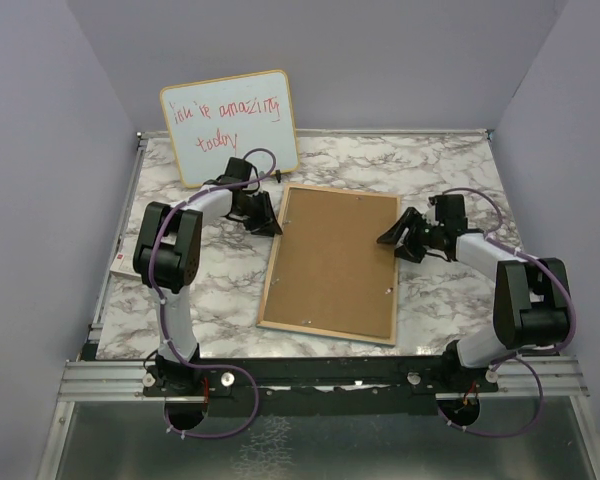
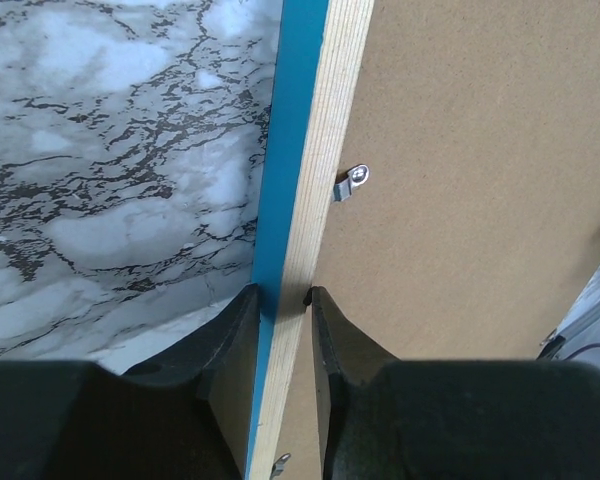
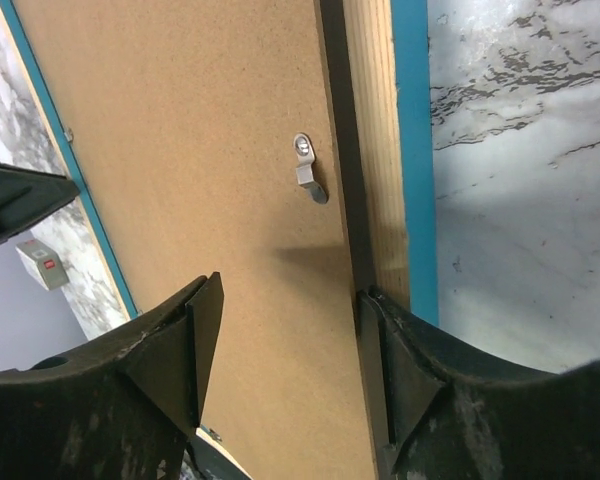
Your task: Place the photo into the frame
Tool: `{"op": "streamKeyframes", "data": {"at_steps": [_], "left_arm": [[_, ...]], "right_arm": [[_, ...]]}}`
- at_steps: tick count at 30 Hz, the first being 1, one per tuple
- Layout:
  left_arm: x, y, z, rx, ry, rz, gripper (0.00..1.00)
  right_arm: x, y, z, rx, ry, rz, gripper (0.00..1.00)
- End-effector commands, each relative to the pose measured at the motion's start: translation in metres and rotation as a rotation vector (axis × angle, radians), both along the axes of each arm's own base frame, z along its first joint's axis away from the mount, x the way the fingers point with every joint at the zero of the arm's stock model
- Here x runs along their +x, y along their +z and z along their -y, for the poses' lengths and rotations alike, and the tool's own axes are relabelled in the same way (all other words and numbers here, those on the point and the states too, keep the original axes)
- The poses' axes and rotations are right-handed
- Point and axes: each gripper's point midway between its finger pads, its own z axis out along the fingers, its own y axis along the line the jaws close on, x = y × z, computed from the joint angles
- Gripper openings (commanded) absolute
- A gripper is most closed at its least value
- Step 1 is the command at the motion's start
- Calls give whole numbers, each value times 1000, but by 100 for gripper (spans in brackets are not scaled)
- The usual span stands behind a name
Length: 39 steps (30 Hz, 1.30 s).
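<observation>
Frame (image 1: 325, 332) lies back-up; left gripper (image 1: 270, 225) clamps its edge; right gripper (image 1: 388, 238) gapes open at opposite edge

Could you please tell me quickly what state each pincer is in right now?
Left pincer: closed on the edge of the frame.
Right pincer: open, holding nothing.

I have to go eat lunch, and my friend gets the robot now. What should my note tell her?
Left gripper: shut on the frame, pinching its left rail.
Right gripper: open, astride the inner edge of the right rail.
The frame lies back side up with the brown backing board in it.
The photo is not in view, so I cannot tell whether it is under the board.
Left to do: check that, put it in if missing, then fasten the clips.
</observation>
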Motion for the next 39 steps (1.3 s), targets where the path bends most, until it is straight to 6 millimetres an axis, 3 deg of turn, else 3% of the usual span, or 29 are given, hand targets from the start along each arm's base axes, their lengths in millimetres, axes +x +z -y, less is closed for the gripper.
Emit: {"op": "streamKeyframes", "data": {"at_steps": [1, 10, 17, 23, 27, 31, 35, 39], "left_arm": [[-5, -7, 5, 17, -19, -32, 29], [-4, -7, 4, 22, -11, -35, 32], [-5, -7, 6, 13, -16, -42, 32], [-11, -10, 10, -14, -32, -66, 32], [-11, -9, 9, -9, -29, -65, 32], [-5, -6, 3, 27, -2, -38, 32], [3, 0, -7, 80, 40, 0, 43], [10, 10, -18, 112, 81, 34, 56]], "right_arm": [[-10, -7, 11, -91, -12, -110, 66], [-21, -8, 26, -194, -77, -202, 65], [-13, -11, 11, -136, -27, -178, 52], [-13, -22, -5, -74, 23, -188, 49], [-11, -12, -16, -17, 58, -142, 49], [-10, 2, 2, -115, -13, -107, 52], [-12, 22, 31, -238, -144, -74, 59], [-19, 42, 38, -248, -195, -25, 61]]}}
